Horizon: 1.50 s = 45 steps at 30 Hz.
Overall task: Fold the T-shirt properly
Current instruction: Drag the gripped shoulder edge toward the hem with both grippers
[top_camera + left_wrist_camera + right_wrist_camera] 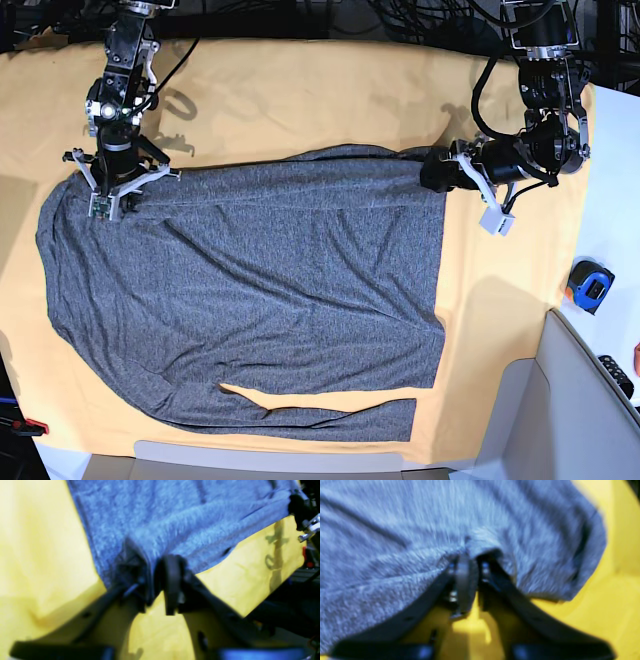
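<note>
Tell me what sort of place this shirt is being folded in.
Probably a robotics lab or test bench, not a home. A yellow-orange table cloth covers the work surface, black cables hang behind it, and a tape measure lies off to the side of the T-shirt.

Both wrist views are motion-blurred. Your left pincer (160,585) has shirt (180,517) cloth bunched at the tips; it's clamped. Can't tell whether the right pincer (470,580) is clamped: fabric hides the fingertips. In the base view both pincers are too small to read, and the items at the right edge are cut off.
</note>
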Motion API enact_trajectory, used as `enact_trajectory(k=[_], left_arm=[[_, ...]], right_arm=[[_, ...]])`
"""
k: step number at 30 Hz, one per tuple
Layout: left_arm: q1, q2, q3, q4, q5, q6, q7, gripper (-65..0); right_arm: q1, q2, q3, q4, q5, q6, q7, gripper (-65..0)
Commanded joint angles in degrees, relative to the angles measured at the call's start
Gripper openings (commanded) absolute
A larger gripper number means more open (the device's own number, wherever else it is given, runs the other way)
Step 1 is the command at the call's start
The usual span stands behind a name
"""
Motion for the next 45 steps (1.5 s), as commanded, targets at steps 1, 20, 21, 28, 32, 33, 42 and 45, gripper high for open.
enact_trajectory(k=[1,20,21,28,32,33,42,45], left_arm=[[-0.79,-0.73,-0.15,0.82,-0.91,-0.19,-0.32,-47.2],[-0.43,-0.73,-0.15,1.08,-0.91,-0.19,-0.32,-40.9],[-0.43,-0.73,-0.15,1.08,-0.91,-0.19,-0.32,-40.9],[-0.35,-0.73,-0.06,1.08,-0.91,-0.19,-0.32,-40.9],[-0.35,-0.73,-0.06,1.08,-0.91,-0.28,-0.32,-40.9],[-0.26,-0.73,-0.06,1.08,-0.91,-0.28,-0.32,-40.9],[1.06,-0.73,-0.06,1.08,-0.91,-0.28,-0.76,-40.9],[1.06,-0.73,-0.06,1.08,-0.91,-0.28,-0.76,-40.9]], right_arm=[[0.75,0.41,0.06,1.11,-0.2,-0.2,0.88,-45.8],[-3.73,-5.92,20.89,15.09,0.33,0.16,0.35,-24.0],[-3.03,-7.41,22.65,14.91,0.68,0.24,0.35,-23.8],[-1.88,-8.73,25.64,13.33,17.56,-0.02,0.44,-23.6],[-0.3,-7.76,25.64,12.36,23.45,-0.11,0.62,-23.6],[0.14,-7.76,25.99,12.19,24.6,-0.11,0.62,-23.6],[3.3,-8.29,33.99,1.73,35.06,-0.11,0.35,-23.7],[4.01,-6.97,33.99,-1.97,37.87,-0.11,0.35,-23.8]])
